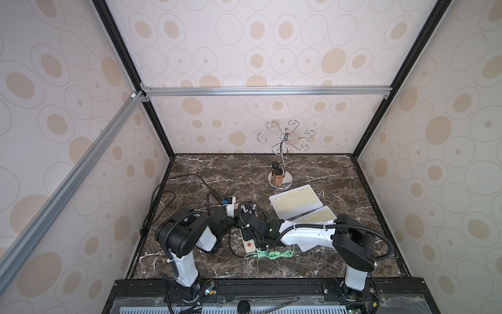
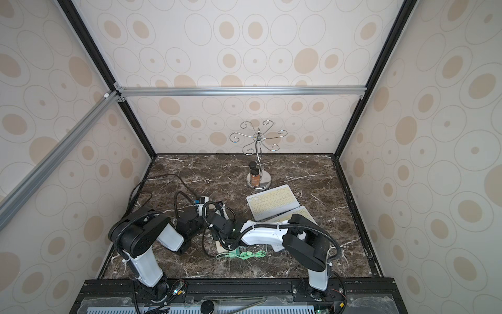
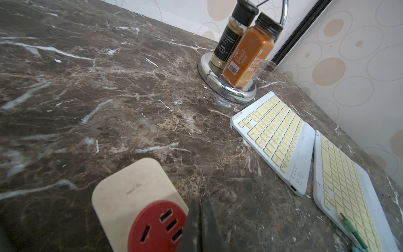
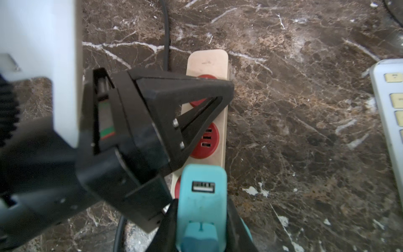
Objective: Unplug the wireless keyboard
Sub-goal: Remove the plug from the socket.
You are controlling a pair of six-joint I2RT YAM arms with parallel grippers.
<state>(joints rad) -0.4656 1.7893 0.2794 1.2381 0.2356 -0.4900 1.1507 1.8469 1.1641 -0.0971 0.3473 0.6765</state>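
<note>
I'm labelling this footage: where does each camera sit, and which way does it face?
Top views: high above the bases, facing down at the table; left arm, right arm show.
Left wrist: low, facing the keyboards; left pincer shows.
Right wrist: facing down at the power strip; right pincer grips the teal charger.
Shared: both wrist views show the power strip.

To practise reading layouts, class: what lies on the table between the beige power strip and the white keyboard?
Nothing: the right wrist view shows only bare marble table between the power strip and the keyboard.
</note>
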